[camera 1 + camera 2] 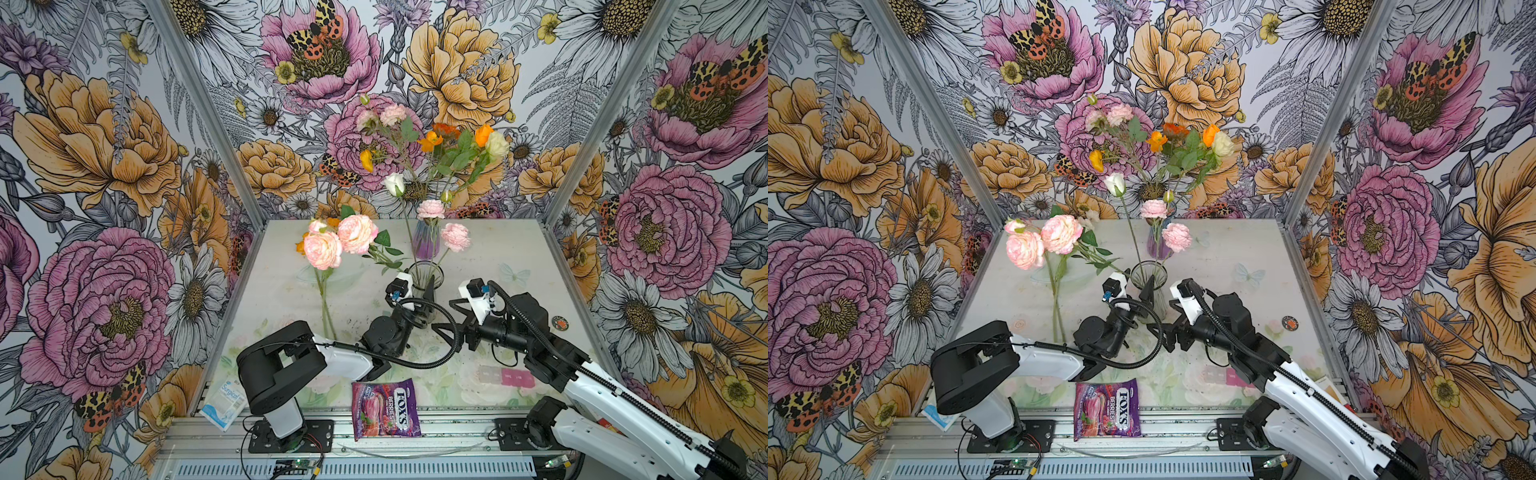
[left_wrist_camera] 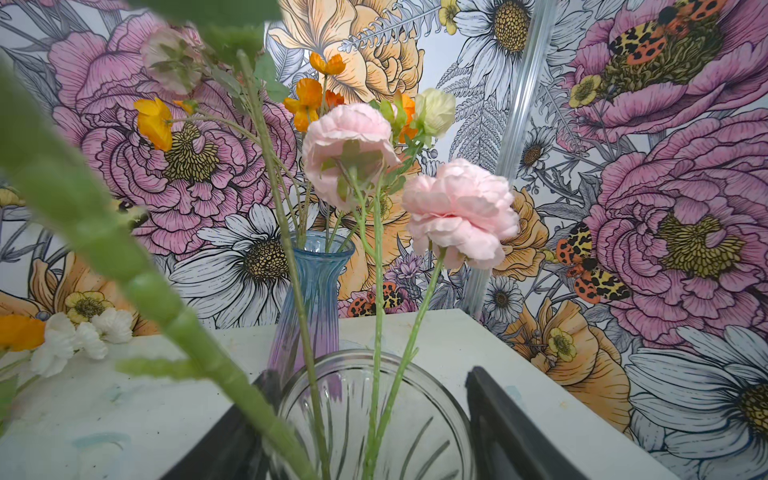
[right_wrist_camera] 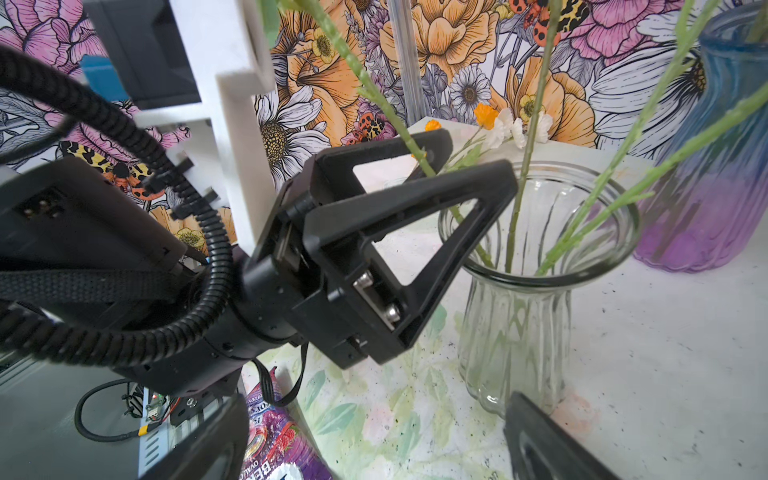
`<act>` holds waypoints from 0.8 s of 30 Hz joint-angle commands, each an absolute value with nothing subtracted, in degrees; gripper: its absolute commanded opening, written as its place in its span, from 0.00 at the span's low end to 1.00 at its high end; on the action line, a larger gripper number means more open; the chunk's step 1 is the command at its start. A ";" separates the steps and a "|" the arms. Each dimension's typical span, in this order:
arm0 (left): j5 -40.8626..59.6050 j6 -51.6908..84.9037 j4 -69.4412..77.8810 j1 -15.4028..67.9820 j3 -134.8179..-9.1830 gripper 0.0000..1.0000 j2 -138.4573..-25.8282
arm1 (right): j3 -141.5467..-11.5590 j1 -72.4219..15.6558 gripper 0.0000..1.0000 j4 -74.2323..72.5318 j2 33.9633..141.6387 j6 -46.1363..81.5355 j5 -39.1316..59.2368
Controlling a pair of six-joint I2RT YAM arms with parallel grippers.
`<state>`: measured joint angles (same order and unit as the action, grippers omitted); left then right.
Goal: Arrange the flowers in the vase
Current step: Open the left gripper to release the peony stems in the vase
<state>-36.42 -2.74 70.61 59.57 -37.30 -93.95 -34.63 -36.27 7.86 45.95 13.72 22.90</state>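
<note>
Seeing pink-cream roses (image 1: pixel 322 249) above counter (image 1: pixel 519 266) left, on a green stem leaning out of the clear vase. Holding left tool (image 3: pixel 476 160) at the rim of the clear vase (image 3: pixel 515 332) mid-counter, jaws spread wide around one green stem (image 3: pixel 374 93) leaning left out of it, not pinching; sharing that vase with the flowers (image 2: pixel 457 212) already in: a white rose and two pink carnations, with orange, pink and cream ones sitting in the blue-purple vase (image 1: pixel 425 246) just behind. Hovering right tool (image 1: pixel 444 318) just right of the clear vase, jaws fully wide, gripping nothing.
</note>
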 commanded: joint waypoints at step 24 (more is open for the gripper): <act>-17.87 19.40 -11.26 49.70 -56.75 0.99 -68.15 | -33.24 -35.87 0.96 0.29 47.38 17.51 25.95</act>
<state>-23.83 20.56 -6.22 50.11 -58.30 -71.00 -33.23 -36.27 2.31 47.81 16.80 25.39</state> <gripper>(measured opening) 0.987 0.961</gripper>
